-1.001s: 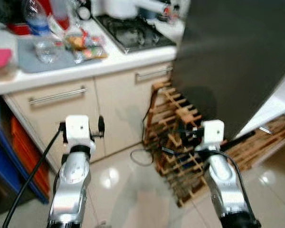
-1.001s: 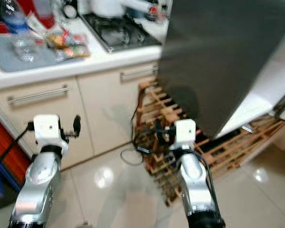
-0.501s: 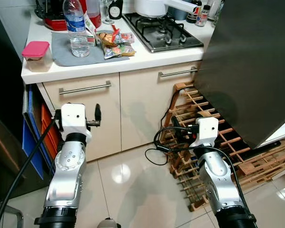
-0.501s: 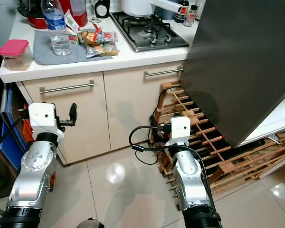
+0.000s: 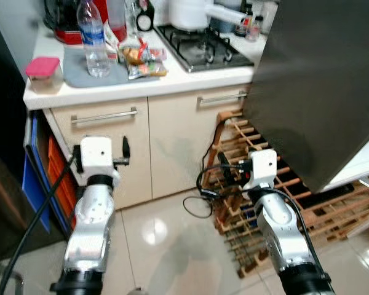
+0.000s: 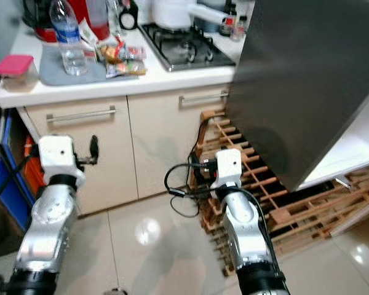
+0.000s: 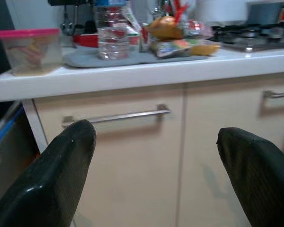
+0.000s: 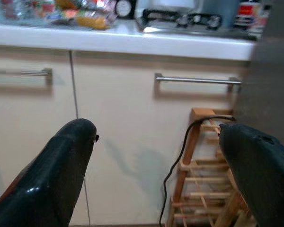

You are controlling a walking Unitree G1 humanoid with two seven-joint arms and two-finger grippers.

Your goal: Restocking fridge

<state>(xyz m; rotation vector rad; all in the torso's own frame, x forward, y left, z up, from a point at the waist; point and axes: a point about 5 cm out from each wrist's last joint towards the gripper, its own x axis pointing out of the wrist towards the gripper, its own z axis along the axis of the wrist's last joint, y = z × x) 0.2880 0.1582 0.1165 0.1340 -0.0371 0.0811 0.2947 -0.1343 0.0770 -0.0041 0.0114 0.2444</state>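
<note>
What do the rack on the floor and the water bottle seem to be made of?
The rack looks like bare light wood: pale brown slats crossed in a lattice. The water bottle seems to be clear plastic, since you see through its ribbed body, though glass cannot be ruled out.

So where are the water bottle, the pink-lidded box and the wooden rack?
water bottle (image 6: 64, 38), right eye view, on its clear middle.
pink-lidded box (image 5: 43, 66), left eye view, on the pink lid.
wooden rack (image 6: 252, 174), right eye view, on a slat beside the fridge door.
</note>
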